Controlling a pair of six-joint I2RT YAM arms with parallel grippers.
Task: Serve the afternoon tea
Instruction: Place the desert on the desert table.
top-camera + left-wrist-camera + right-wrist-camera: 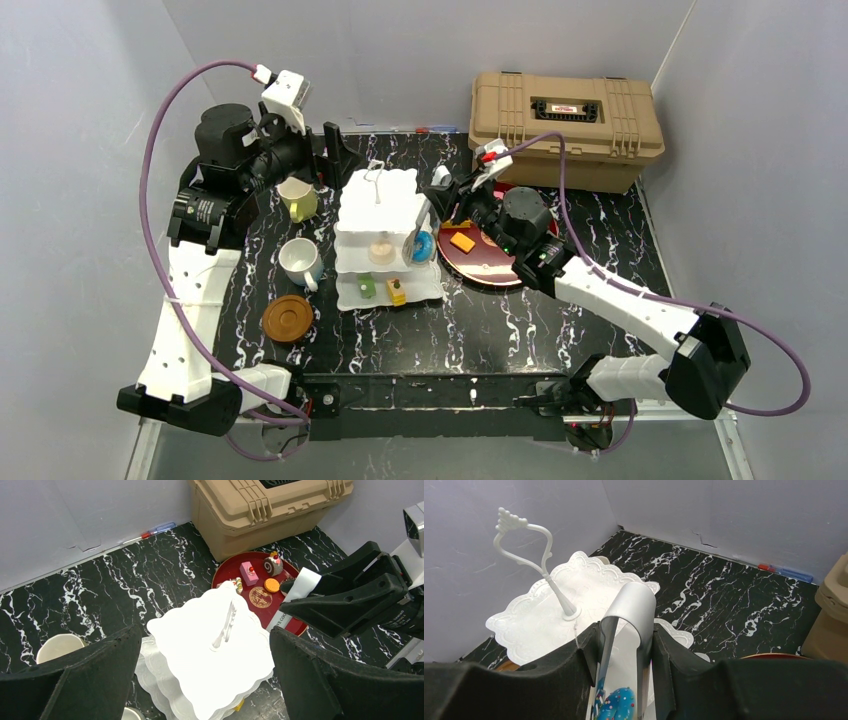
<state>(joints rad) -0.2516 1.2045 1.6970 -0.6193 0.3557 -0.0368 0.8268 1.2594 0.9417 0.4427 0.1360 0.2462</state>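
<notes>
- Left jaws: mine, wide apart, nothing held, at 11 o'clock of cake stand (390, 195).
- Right jaws: mine, clamped on silver tongs (634, 605) pinching blue doughnut (616, 706), at stand's 3 o'clock.

The left arm (190, 300) and right arm (625, 300) share one build: white link shells, dotted with small round holes, alternate with black cylindrical joint housings (222, 130). Small white labels (203, 208) mark the housings. A purple cable (150, 170) loops along each arm and ends in a red-and-white connector (262, 73) at a white box-shaped wrist camera (287, 97). The left gripper (204, 640) and right gripper (626, 630) carry broad, matte black moulded fingers (75, 680). Black base mounts (180, 405) anchor both arms.
</notes>
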